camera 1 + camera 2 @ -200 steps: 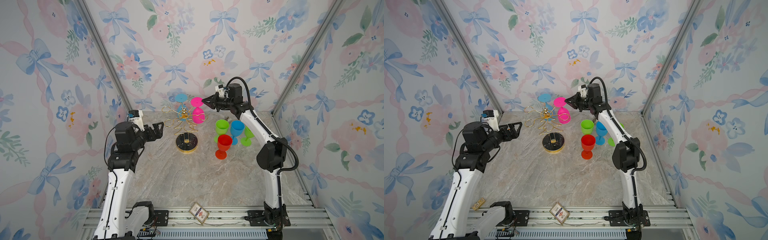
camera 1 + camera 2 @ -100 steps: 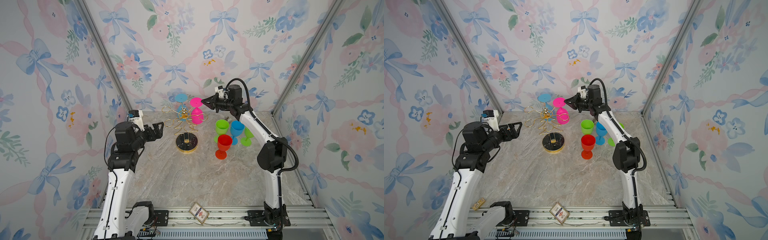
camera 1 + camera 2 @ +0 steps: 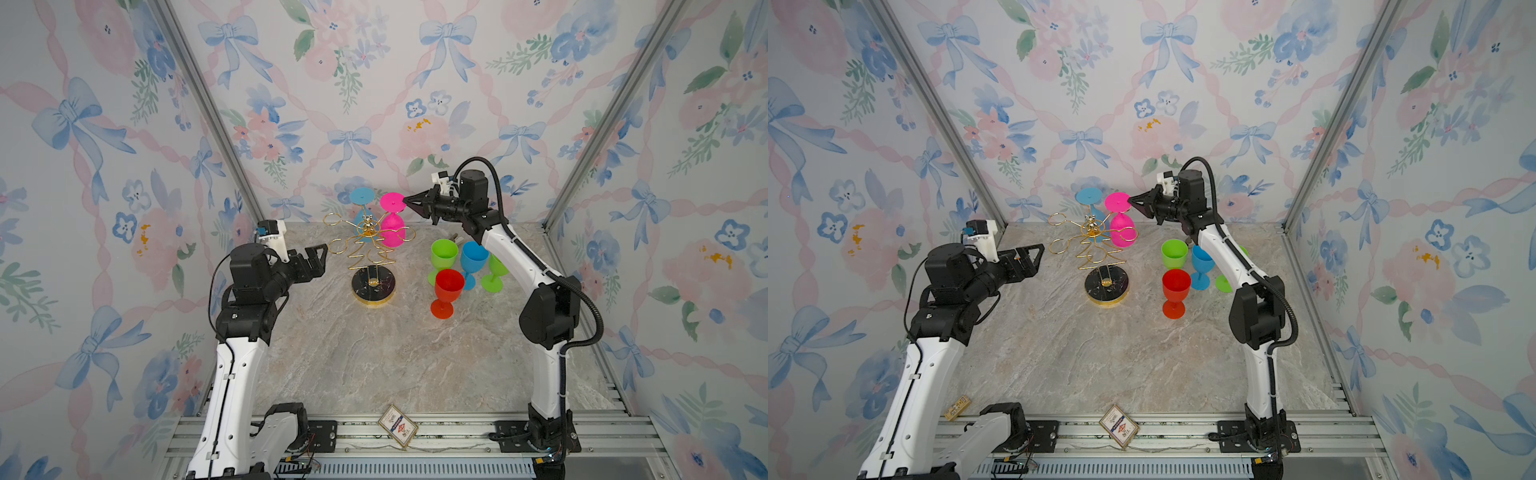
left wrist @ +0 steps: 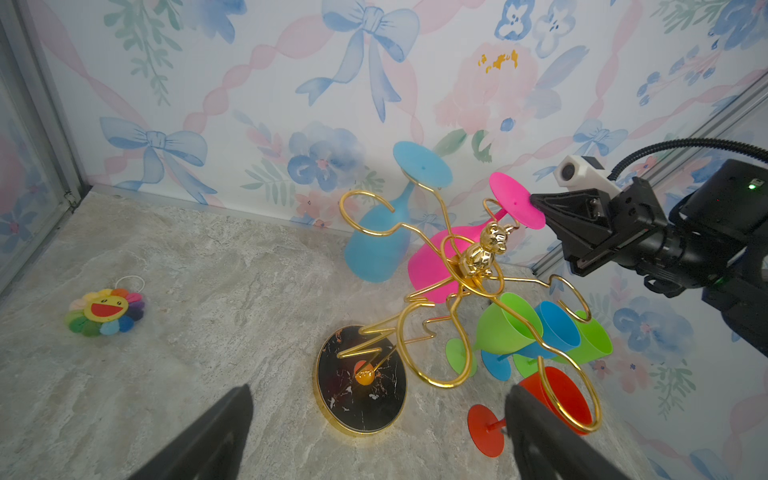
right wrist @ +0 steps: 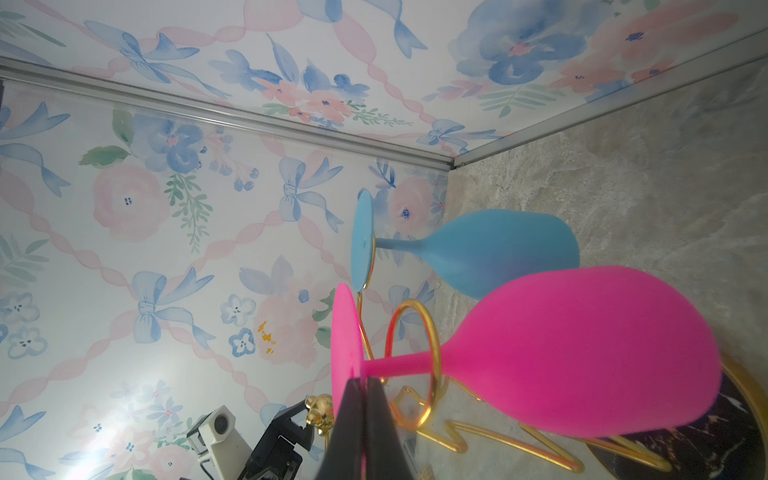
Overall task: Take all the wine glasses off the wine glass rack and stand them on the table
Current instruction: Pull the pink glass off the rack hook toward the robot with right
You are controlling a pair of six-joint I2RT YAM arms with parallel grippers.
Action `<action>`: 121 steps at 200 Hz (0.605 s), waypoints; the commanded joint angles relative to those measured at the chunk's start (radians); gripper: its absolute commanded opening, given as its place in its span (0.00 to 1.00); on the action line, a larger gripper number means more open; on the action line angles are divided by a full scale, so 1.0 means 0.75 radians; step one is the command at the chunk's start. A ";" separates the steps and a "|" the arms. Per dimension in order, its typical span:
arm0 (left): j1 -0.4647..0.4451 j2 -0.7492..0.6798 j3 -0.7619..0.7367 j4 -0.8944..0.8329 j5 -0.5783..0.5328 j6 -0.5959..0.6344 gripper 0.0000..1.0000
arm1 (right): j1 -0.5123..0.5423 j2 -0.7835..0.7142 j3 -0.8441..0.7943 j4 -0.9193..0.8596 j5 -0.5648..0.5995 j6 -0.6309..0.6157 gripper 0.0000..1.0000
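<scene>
The right pincer (image 3: 405, 200) is clamped on the foot of the pink wine glass (image 3: 392, 230), best drawn level and slowly out of the wine glass rack (image 3: 368, 249) loop; the left pincer (image 3: 319, 259) hangs wide open, empty

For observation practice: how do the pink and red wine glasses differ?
The pink wine glass hangs bowl-down on the wine glass rack; the red wine glass stands upright on the table. The right gripper pinches the pink one's foot; the red one is untouched. Both are stemmed.
</scene>
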 commanded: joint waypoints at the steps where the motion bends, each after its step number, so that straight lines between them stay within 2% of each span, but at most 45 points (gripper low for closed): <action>1: 0.013 -0.006 0.014 0.009 0.015 0.017 0.96 | -0.001 -0.060 -0.023 0.075 -0.061 0.036 0.00; 121: 0.012 0.000 0.019 0.010 0.025 0.015 0.96 | 0.018 -0.185 -0.168 0.036 -0.087 -0.015 0.00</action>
